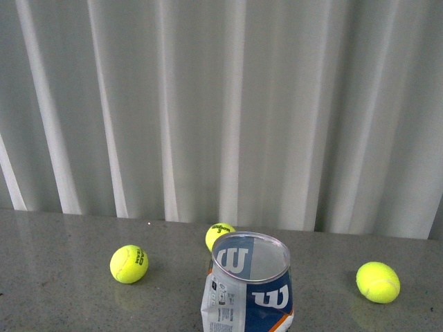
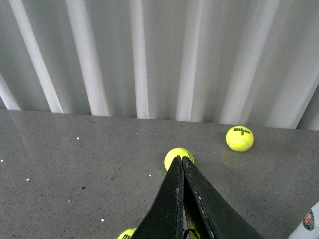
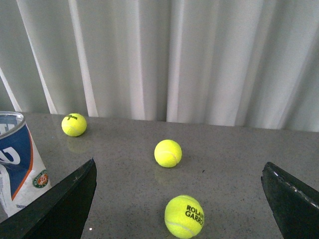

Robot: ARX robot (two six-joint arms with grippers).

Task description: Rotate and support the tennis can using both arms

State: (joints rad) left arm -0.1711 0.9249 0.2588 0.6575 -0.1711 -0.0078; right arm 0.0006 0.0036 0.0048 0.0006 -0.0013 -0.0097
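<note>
Approach step: tennis can (image 1: 249,290) stands upright at the desk's (image 1: 62,290) near edge, untouched among loose balls, right hand (image 3: 179,199) spread wide, left hand (image 2: 183,199) pinched closed on nothing, so both must reach the can next

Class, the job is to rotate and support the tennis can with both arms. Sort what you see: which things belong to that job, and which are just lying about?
Belongs to the job:
- tennis can, upright, top open
- left gripper, jaws closed together
- right gripper, jaws spread wide

Just lying about:
- left tennis ball
- middle tennis ball, behind the can
- right tennis ball
- grey table
- white curtain
</note>
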